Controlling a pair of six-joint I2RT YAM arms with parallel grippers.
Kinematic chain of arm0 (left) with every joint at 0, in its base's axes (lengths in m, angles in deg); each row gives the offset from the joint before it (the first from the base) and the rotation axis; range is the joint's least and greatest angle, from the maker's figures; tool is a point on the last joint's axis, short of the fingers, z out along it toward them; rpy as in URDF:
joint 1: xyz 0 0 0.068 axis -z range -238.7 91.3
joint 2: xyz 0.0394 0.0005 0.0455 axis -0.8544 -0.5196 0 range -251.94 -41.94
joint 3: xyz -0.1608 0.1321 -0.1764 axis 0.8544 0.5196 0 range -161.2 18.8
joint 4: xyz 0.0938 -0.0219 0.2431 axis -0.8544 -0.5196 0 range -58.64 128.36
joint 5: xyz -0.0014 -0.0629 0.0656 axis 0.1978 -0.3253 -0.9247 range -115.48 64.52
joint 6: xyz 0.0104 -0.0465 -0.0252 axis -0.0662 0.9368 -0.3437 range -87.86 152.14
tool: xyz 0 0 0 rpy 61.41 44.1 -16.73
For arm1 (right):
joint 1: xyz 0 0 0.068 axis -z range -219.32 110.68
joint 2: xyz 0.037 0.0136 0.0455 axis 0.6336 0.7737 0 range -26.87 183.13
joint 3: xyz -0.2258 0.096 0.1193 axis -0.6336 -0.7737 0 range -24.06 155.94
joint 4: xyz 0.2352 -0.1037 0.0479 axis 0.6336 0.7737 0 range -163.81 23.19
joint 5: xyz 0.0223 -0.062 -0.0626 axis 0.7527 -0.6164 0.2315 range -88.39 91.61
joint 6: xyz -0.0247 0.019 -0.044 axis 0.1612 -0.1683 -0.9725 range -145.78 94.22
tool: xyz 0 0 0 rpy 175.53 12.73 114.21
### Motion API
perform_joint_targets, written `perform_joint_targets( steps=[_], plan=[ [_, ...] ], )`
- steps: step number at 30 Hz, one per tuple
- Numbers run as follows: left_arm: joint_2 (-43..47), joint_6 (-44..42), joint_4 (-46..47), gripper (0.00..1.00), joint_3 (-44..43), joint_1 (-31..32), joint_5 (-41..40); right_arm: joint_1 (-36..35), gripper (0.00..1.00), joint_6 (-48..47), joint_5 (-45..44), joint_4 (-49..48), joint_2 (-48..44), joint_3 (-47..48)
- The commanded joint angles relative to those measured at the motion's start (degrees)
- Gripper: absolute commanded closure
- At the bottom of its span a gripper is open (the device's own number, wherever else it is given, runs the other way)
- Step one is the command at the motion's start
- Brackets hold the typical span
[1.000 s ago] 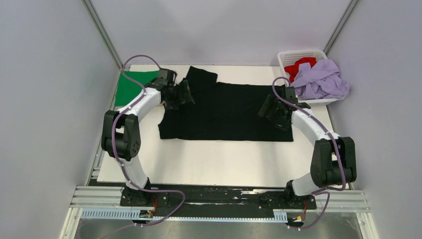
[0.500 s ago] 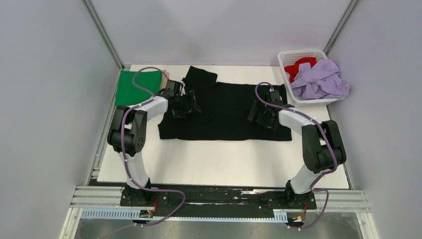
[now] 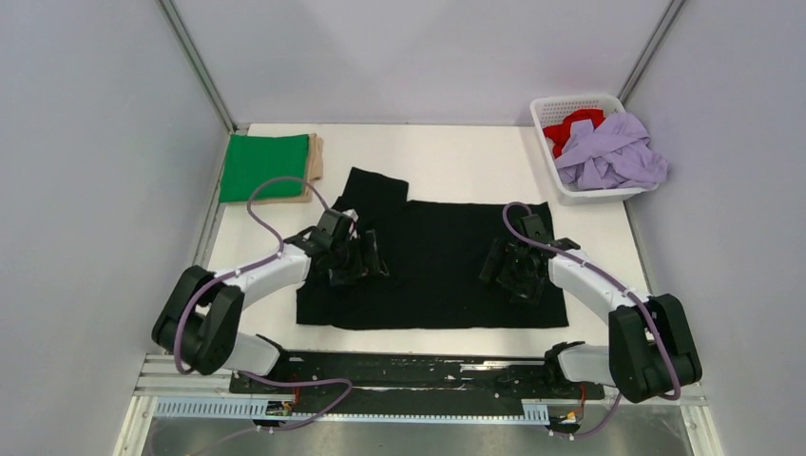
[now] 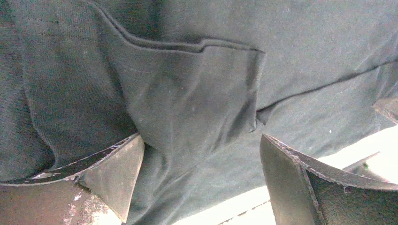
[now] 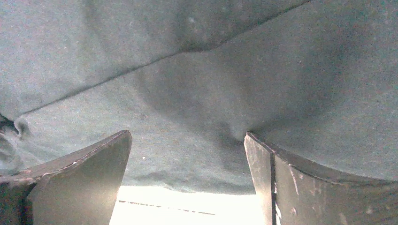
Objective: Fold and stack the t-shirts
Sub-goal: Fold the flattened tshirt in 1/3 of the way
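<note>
A large black t-shirt (image 3: 437,247) lies spread flat on the white table, one long side near the front edge and one sleeve pointing to the far left. My left gripper (image 3: 356,261) rests on its left part and my right gripper (image 3: 513,269) on its right part. In the left wrist view the gripper (image 4: 201,138) is open, fingers pressing down on the black cloth (image 4: 187,93), which has a folded flap. In the right wrist view the gripper (image 5: 187,136) is open over flat black cloth (image 5: 187,70) near its edge. Neither pinches cloth.
A folded green t-shirt (image 3: 264,166) lies on a folded tan one (image 3: 315,166) at the far left corner. A white lattice basket (image 3: 546,109) at the far right holds a red t-shirt (image 3: 573,123) and a crumpled lilac t-shirt (image 3: 613,152).
Both arms have drawn back toward the near edge, and the black t-shirt has slid with them from the far half of the table. The green and tan stack is uncovered.
</note>
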Motion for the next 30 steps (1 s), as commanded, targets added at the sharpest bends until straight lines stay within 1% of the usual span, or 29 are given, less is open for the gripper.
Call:
perform_joint_targets(
  steps=[1, 4, 7, 11, 14, 16, 19, 24, 26, 27, 30],
  plan=[
    [7.42, 8.09, -11.27, 0.0, 8.39, 3.98, -2.24, -1.81, 0.0, 6.61, 4.64, 15.34, -1.18, -3.11],
    [14.0, 10.63, -12.6, 0.0, 12.57, 4.84, -3.09, -1.96, 0.0, 8.97, 2.94, 16.75, -1.73, -4.42],
    [17.51, 11.0, -13.34, 0.0, 14.67, 4.99, -2.77, -2.1, 0.0, 10.47, 3.36, 17.01, -2.65, -4.74],
    [21.53, 12.36, -19.41, 0.0, 15.2, 4.99, -8.94, -2.17, 0.0, 12.92, 0.47, 18.19, -4.39, -4.68],
    [23.82, 13.3, -21.09, 0.0, 13.91, 5.01, -13.54, -2.13, 0.0, 14.42, -1.64, 18.88, -5.54, -4.75],
    [23.83, 13.84, -21.24, 0.0, 13.02, 4.98, -16.08, -2.09, 0.0, 15.4, -2.91, 18.84, -6.01, -4.69],
    [21.74, 14.07, -19.8, 0.0, 11.12, 4.67, -18.15, -2.1, 0.0, 16.46, -5.18, 18.62, -6.33, -4.4],
    [12.54, 12.36, -14.44, 0.0, 7.58, 3.07, -18.4, -2.0, 0.0, 15.62, -8.58, 15.31, -6.06, -2.79],
    [8.4, 11.29, -11.22, 0.0, 6.49, 1.45, -17.71, -1.59, 0.0, 14.88, -9.64, 14.07, -5.19, -2.04],
    [5.73, 10.38, -10.41, 0.0, 5.8, 0.7, -16.62, -1.11, 0.0, 14.26, -9.71, 13.34, -4.44, -1.77],
    [1.29, 8.21, -9.08, 0.0, 3.56, -2.34, -14.46, 1.18, 0.0, 12.65, -10.18, 11.86, -2.17, -1.12]
  ],
)
